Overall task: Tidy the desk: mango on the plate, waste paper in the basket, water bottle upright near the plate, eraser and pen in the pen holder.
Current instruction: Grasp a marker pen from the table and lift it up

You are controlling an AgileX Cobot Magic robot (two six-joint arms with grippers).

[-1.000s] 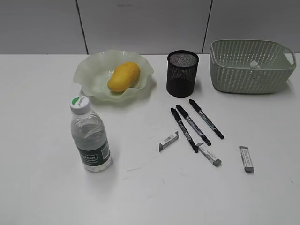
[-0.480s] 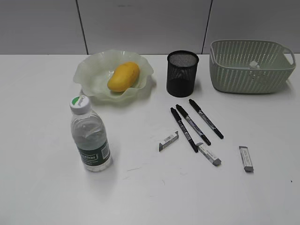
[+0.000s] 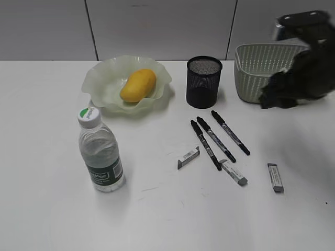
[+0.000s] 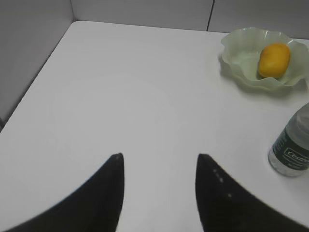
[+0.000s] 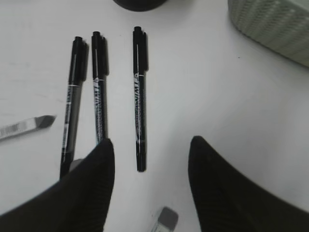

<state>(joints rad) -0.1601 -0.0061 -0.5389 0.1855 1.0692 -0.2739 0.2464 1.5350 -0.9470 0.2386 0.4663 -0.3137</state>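
Note:
The yellow mango [image 3: 138, 85] lies on the wavy pale-green plate [image 3: 99, 78]; both show in the left wrist view, mango [image 4: 274, 60] and plate [image 4: 241, 58]. The water bottle [image 3: 101, 151] stands upright in front of the plate. Three black pens [image 3: 215, 138] and three grey-white erasers [image 3: 188, 157] lie on the desk before the black mesh pen holder [image 3: 203, 81]. My right gripper [image 5: 150, 145] is open and empty above the pens' [image 5: 140, 96] near ends; its blurred arm [image 3: 301, 78] covers part of the basket [image 3: 251, 68]. The waste paper is hidden. My left gripper [image 4: 159, 157] is open over bare desk.
An eraser [image 5: 164, 220] lies just below my right gripper's fingers and another [image 5: 24, 126] lies left of the pens. The basket's corner [image 5: 270, 21] is at the upper right of the right wrist view. The desk's left edge [image 4: 34, 92] meets a grey wall.
My right arm has swung into the exterior view from the right and now covers the basket's right half. Nothing on the desk has moved.

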